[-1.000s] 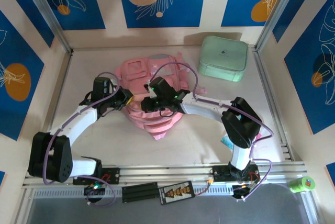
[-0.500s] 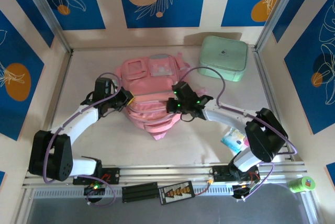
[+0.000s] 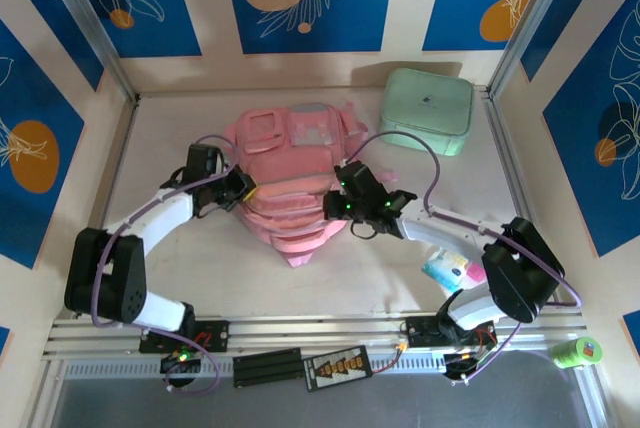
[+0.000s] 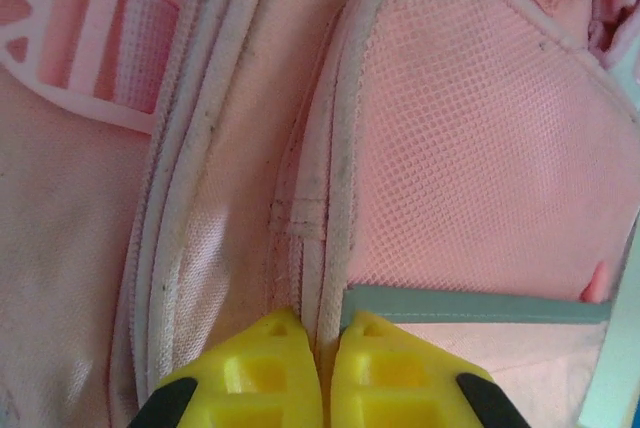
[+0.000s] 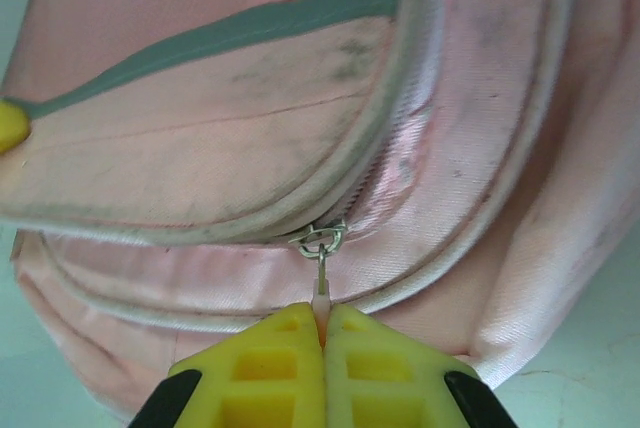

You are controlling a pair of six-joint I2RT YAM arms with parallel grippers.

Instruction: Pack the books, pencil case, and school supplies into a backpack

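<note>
The pink backpack [image 3: 295, 183] lies flat in the middle of the table. My left gripper [image 3: 243, 191] is at its left side, shut on the white piping beside a mesh pocket [image 4: 470, 148]; the yellow fingertips [image 4: 328, 333] pinch that seam. My right gripper [image 3: 335, 210] is at the backpack's right side, shut on the pale zipper pull [image 5: 321, 288] that hangs from a metal ring [image 5: 322, 240] on the zip. The yellow fingers [image 5: 285, 348] are pressed together around the pull. The books and the pencil case are hidden or out of view.
A mint-green rounded box [image 3: 427, 111] stands at the back right. A small turquoise, yellow and pink packet [image 3: 445, 268] lies under my right arm. A green tape roll [image 3: 577, 352] sits beyond the front rail at the right. Walls close in the table.
My right gripper has travelled rightwards along the backpack's zip with the pull in it, and its elbow has swung out to the right. The left gripper has held its place on the seam.
</note>
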